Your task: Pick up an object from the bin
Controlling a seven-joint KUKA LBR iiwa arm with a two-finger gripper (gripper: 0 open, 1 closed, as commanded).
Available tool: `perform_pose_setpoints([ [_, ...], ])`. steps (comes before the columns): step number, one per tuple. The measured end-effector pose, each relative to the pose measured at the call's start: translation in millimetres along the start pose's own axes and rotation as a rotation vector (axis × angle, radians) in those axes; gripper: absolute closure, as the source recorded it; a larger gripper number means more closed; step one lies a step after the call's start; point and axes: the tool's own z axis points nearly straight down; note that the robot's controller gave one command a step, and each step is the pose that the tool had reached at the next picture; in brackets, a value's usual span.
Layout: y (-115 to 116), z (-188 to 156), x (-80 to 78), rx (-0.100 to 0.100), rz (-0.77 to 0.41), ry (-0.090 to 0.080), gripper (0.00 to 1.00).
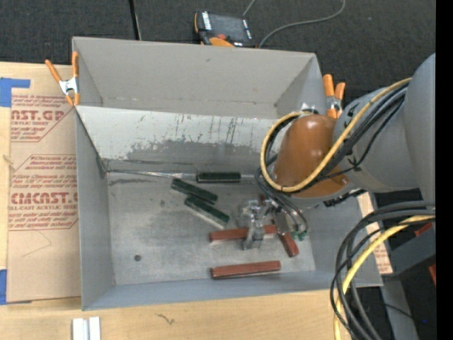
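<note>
The hand [253,232] is low over the right end of a flat red-brown bar [226,236] in the right half of the grey metal bin [177,83] (spread or pressed together, I cannot tell). A second red-brown bar [245,268] lies nearer the front wall, and dark green bars [206,209] lie to the left.

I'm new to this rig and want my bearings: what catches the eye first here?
The arm's orange cover looms over the right of the bin, with the gripper down over a reddish-brown bar. Another reddish-brown bar lies near the front wall; three dark green bars lie left of the gripper.
</note>
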Motion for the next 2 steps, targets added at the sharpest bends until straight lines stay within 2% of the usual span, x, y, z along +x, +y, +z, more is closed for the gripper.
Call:
perform_pose_setpoints([
  [1, 22, -68, 38.3, 0.001, -0.174, -0.002, 1.00],
  [2, 14, -171, 38.0, 0.003, -0.226, -0.009, 1.00],
])
